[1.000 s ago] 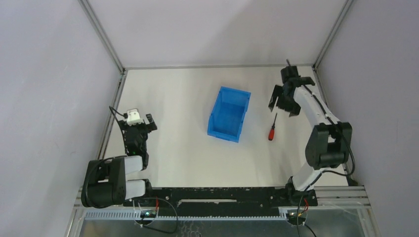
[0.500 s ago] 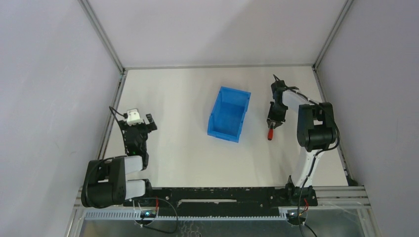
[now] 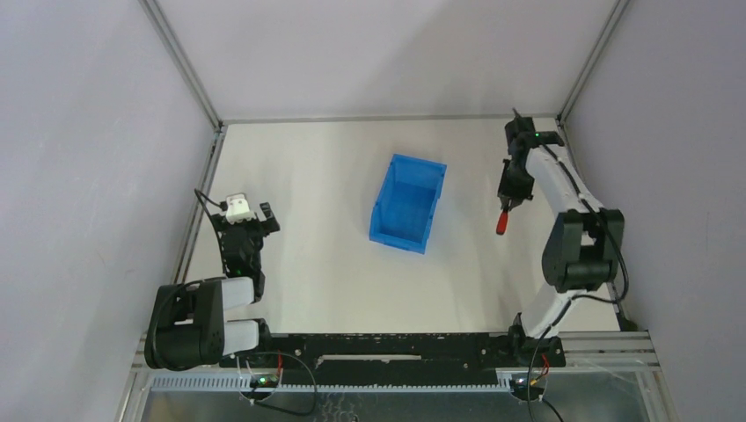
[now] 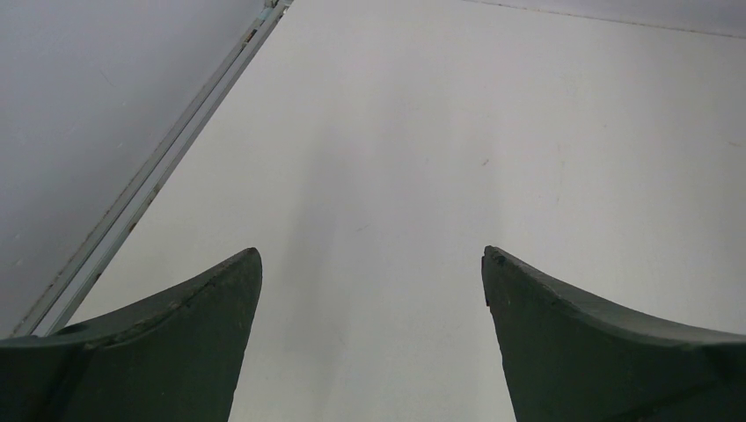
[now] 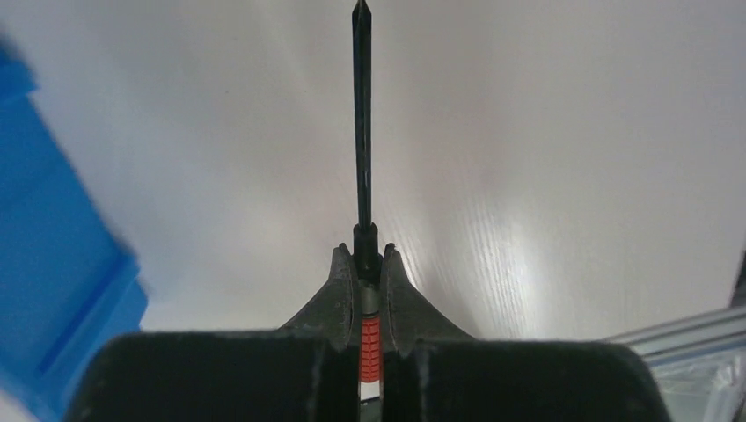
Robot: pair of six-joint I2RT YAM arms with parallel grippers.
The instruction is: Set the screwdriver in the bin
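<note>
- Right hand (image 3: pixel 510 192) is now sitting nearer the table's right edge than before, pinching the screwdriver (image 3: pixel 502 223) tight by its dark neck.
- Blue bin (image 3: pixel 400 236) is sitting mid-table, well apart to the left.
- Swinging across, the long shaft could be catching the bin's tall wall, or twisting out of the narrow pinch.
- Left hand (image 4: pixel 369 264) is waiting wide open, empty, by the left edge.

Fingers (image 4: pixel 176 343) of the left gripper (image 4: pixel 371 257) spread wide (dark, curved) over white table (image 4: pixel 422 132).
</note>
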